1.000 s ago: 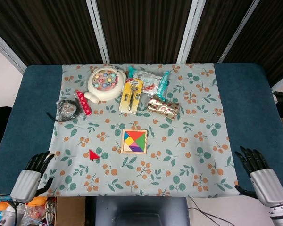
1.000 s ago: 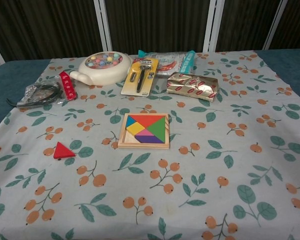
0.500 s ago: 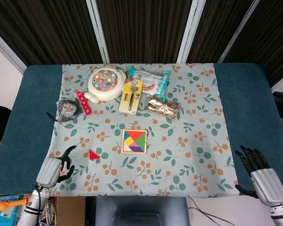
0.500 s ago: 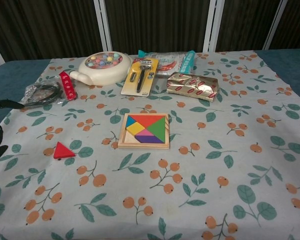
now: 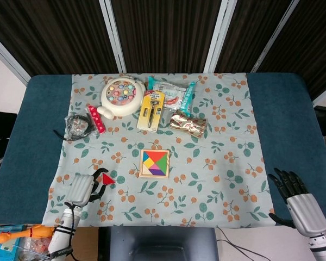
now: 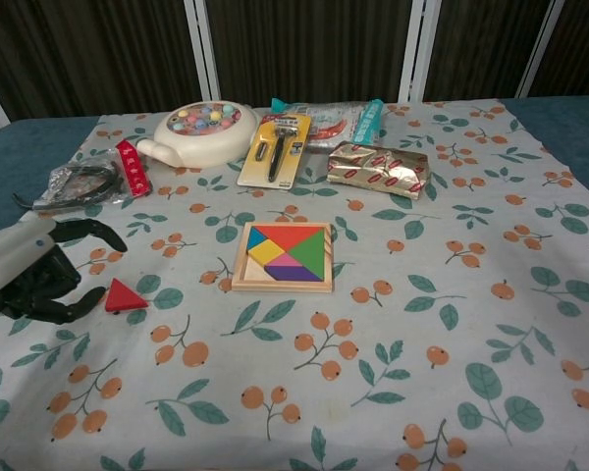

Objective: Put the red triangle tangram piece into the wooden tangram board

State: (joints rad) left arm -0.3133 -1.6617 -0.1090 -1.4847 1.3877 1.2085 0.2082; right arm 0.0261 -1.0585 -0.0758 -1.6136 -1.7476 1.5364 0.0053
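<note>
The left hand (image 6: 34, 270) has come in from the lower left edge of the frame over the last second and now sits just beside the red triangle (image 6: 124, 295), which lies flat on the flowered cloth (image 6: 393, 324) in the left-centre of the chest view. Its dark fingers (image 6: 88, 234) are spread and curved toward the piece, one above it and one low beside it, with nothing between them; from these views I cannot tell whether a fingertip already touches the triangle's edge. The triangle itself has not moved.

The wooden board (image 6: 283, 257) sits near the middle of the frame, well to the right of the triangle, already holding several coloured pieces.

The right hand (image 5: 293, 190) remains at the lower right corner in the head view, fingers apart and empty, hovering near the counter (image 5: 293, 119) edge.

The approach looks almost finished, so the pinch on the triangle is likely next. Being thin and flat, it may slide on the cloth rather than lift.
</note>
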